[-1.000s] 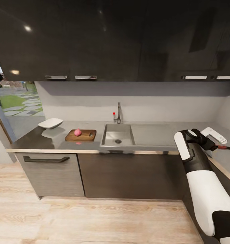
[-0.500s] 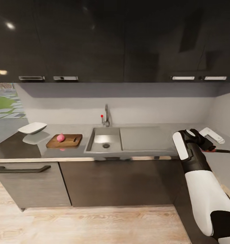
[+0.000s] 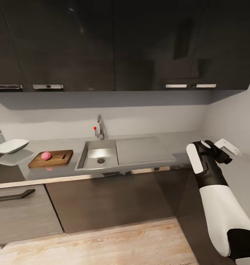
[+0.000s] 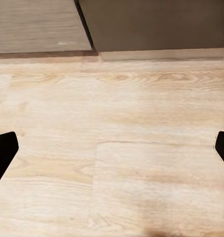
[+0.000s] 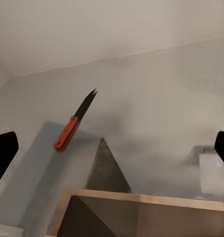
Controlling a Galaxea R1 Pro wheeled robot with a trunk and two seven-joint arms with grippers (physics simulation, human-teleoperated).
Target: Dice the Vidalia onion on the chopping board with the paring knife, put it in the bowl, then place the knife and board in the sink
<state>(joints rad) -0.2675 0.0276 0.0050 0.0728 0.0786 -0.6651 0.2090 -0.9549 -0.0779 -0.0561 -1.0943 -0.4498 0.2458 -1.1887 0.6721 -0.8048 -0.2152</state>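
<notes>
The sink (image 3: 88, 157) sits in the countertop (image 3: 182, 141), with its red-knobbed tap (image 3: 99, 130) behind it. Left of the basin lies the chopping board (image 3: 55, 159), and on it rests the Vidalia onion (image 3: 46, 155), a small pink round whole. The white bowl (image 3: 10, 145) stands at the far left. My right gripper (image 3: 223, 151) hovers over the counter's right corner, open (image 5: 112, 150). The paring knife (image 5: 73, 126), red-handled with a dark blade, lies on the grey worktop ahead of it, apart from both fingers. My left gripper (image 4: 112, 150) is open above the wood floor.
Glossy dark wall cabinets (image 3: 102, 44) hang over the counter, dark base cabinets (image 3: 110, 198) stand under it. The worktop turns a corner at the right under my arm. Pale plank floor (image 3: 102, 243) lies in front.
The head camera has turned right, so sink, board and bowl slid left in the picture. The knife beside my right gripper has left the head view. The right arm keeps its pose.
</notes>
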